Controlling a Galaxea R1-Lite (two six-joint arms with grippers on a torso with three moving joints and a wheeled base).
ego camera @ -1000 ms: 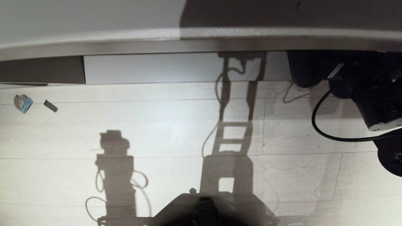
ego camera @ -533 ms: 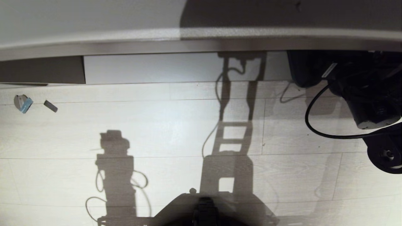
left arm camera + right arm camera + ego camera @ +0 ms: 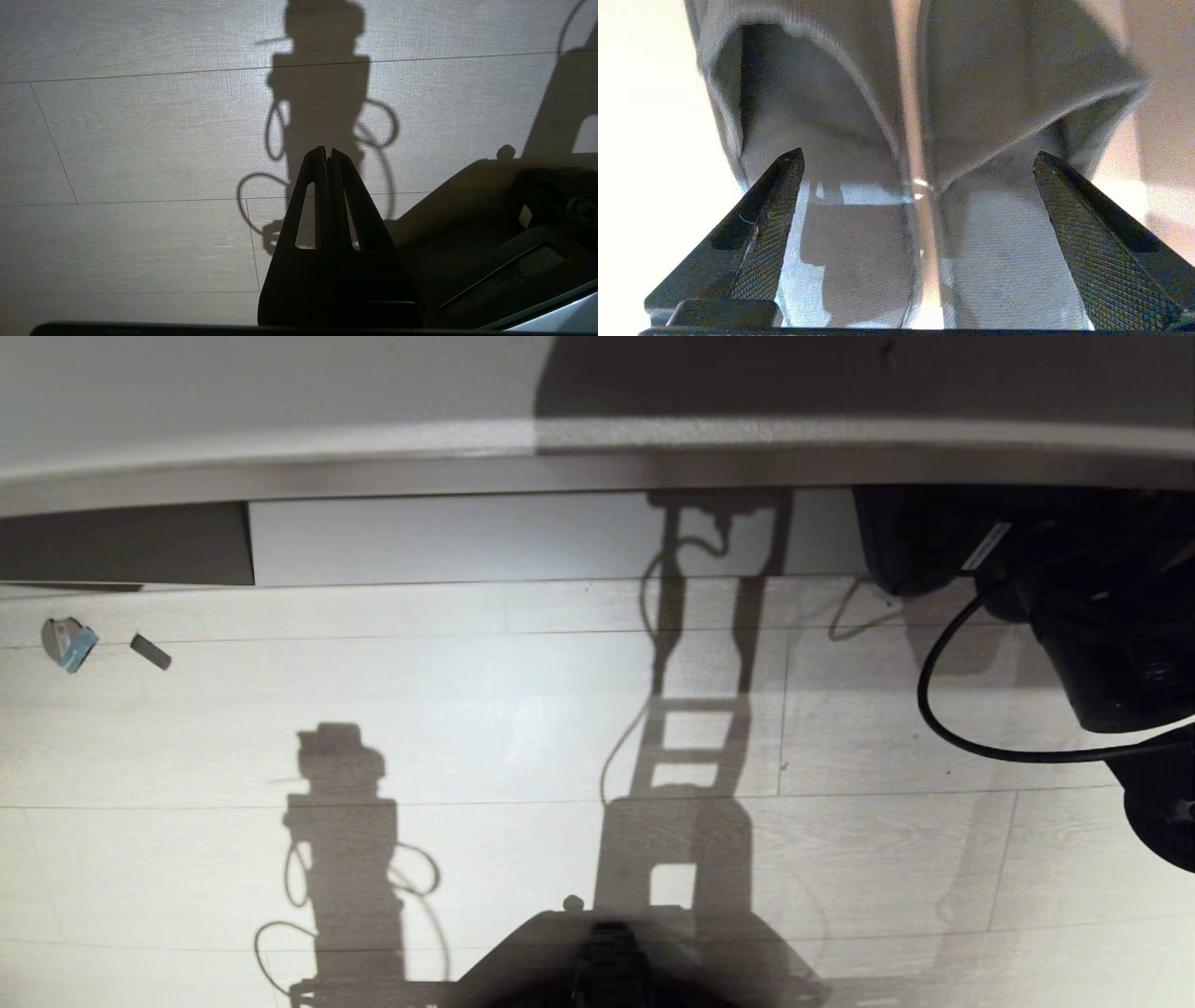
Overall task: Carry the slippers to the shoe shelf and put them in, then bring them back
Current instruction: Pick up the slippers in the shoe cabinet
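On your far left, a scrap of blue tape and a dark chip lie on the floor, just as they did a second ago; the camera hasn't shifted. The left end effector hangs parked over bare boards, fingers pressed together, nothing in them. The change is on your right: the right arm has swung slightly at the shoe shelf edge and come back near where it was. Its wrist view shows the right end effector spread wide, with the slippers lying side by side between the fingers but ungripped. You're likely either just released or lining up the pickup for the return trip.
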